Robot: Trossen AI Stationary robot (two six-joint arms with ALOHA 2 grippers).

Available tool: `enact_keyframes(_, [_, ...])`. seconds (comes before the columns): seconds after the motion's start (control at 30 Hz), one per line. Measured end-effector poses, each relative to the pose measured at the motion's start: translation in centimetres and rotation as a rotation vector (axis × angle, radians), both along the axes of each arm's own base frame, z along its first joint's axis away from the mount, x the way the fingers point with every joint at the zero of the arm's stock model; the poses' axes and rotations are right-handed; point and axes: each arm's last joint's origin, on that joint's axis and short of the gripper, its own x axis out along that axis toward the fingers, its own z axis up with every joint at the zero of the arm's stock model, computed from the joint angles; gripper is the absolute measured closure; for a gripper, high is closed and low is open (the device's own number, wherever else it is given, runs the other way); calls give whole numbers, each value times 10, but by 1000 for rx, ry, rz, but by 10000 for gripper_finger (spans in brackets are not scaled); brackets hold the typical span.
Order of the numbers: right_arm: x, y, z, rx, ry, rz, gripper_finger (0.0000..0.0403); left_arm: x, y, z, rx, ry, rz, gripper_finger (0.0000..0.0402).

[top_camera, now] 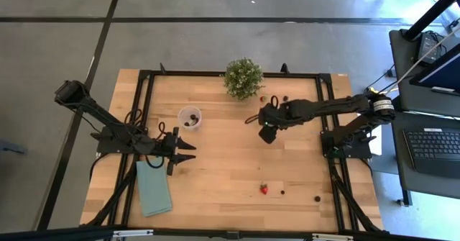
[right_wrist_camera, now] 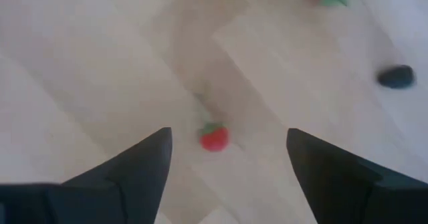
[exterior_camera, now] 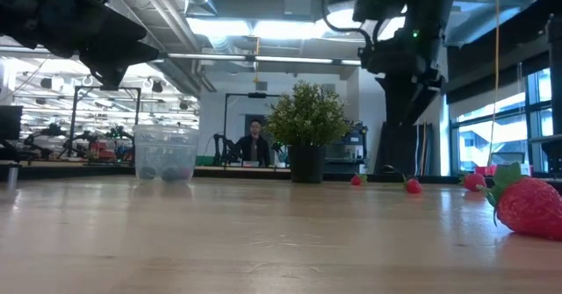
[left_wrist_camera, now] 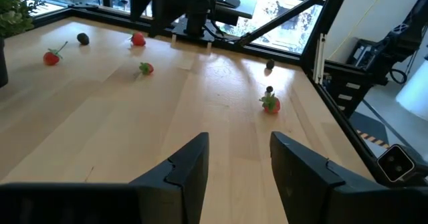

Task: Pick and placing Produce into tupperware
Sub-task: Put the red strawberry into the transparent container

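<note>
The clear tupperware is seen standing upright on the wooden table, left of centre and toward the far edge, with a few dark berries inside; their number cannot be made out through the wall.

The right gripper is held above the table's middle, right of the potted plant at the far edge. Its jaws are spread wide and empty, and in the right wrist view a small strawberry is seen on the wood between the two dark fingers, untouched. Whether that berry appears in the high view cannot be told, since the arm covers the spot.

The left gripper is held near the table's left edge, just beside the teal cloth, its jaws partly parted with nothing between them.

Loose produce is scattered elsewhere: a strawberry near the front edge, with dark berries toward the front right corner, and more pieces behind the right arm, partly hidden by it. In the low view a person is seen far behind the table.
</note>
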Motion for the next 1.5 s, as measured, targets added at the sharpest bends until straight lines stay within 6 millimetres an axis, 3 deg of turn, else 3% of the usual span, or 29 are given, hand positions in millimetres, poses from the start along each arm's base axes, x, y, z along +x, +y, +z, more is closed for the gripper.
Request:
enact_keyframes(0.37, [2, -7, -9, 69, 25, -94, 108, 0, 0, 0, -2, 0, 1, 253])
enact_keyframes(0.73, [14, -17, -43, 130, 163, 15, 108, 0, 0, 0, -24, 1, 5, 248])
enact_keyframes(1.03, [17, -16, -50, 178, 179, 107, 108, 0, 0, 0, -24, 1, 5, 256])
enact_keyframes(1.5, [0, -20, -88, 228, 122, 120, 108, 0, 0, 0, -24, 2, 5, 251])
